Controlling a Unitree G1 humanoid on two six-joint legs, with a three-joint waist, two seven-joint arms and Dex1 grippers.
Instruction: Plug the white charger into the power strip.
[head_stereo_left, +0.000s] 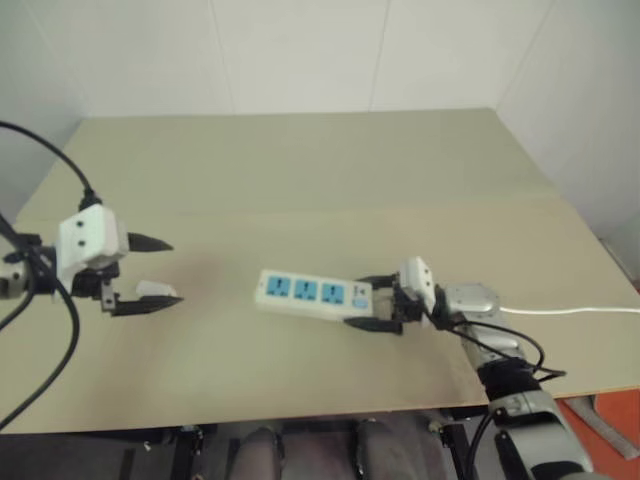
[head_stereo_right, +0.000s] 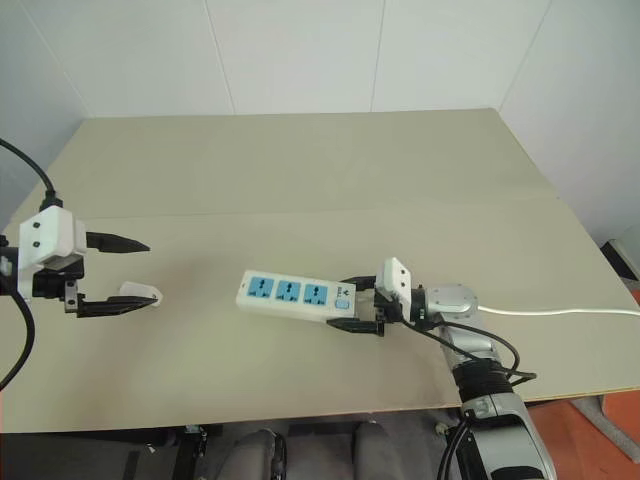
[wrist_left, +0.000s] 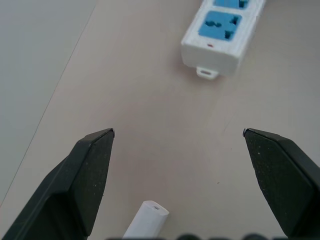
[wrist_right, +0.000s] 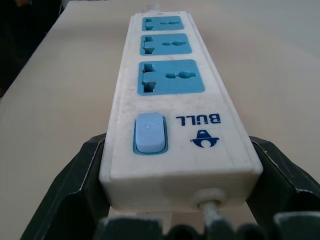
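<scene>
While the charger (head_stereo_right: 139, 293) lay flat on the table (head_stereo_right: 300, 170) at the left of the frame, the left gripper (head_stereo_right: 125, 273) hung over it with its fingers spread wide and nothing between them. In the left wrist view the charger sat between and just under the two tips, its long axis running roughly along the fingers, so the left arm was plainly the nearer one. It was a small, smooth, rounded white block.

At centre frame lay the strip (head_stereo_right: 295, 294), a long glossy white bar with three blue socket faces and a pale blue switch at its right end. Its long axis ran left to right, slightly tilted. The right gripper (head_stereo_right: 358, 303) clasped that switch end, one black finger on each long side. A thin white cord (head_stereo_right: 560, 312) trailed off to the right edge. The table was matte beige.
</scene>
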